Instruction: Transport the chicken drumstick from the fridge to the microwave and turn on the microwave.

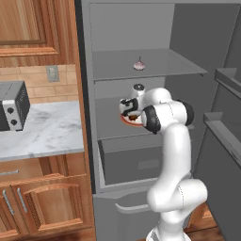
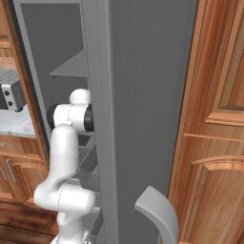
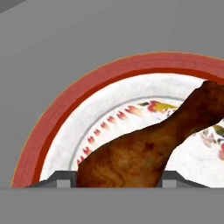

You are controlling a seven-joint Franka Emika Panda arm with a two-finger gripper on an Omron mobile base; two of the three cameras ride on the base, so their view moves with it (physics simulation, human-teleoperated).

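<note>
The chicken drumstick (image 3: 144, 153), glossy brown, lies on a white plate with a red rim (image 3: 65, 105) on the middle shelf of the open fridge (image 1: 141, 28). My gripper (image 3: 119, 180) reaches into the fridge (image 1: 129, 112) and is down over the plate (image 1: 134, 123). One dark fingertip (image 3: 63, 178) is beside the drumstick's thick end and the other is on its opposite side, but the gripper is not yet shut on the meat. The drumstick's thin bone end points away to the upper right in the hand view. The microwave is partly in view.
A pale garlic bulb (image 1: 139, 64) sits on the shelf above. A wide grey drawer (image 1: 136, 162) is below the plate's shelf. The open fridge door (image 1: 226, 155) stands at the right. The microwave rests on the marble counter (image 1: 47, 132) to the left.
</note>
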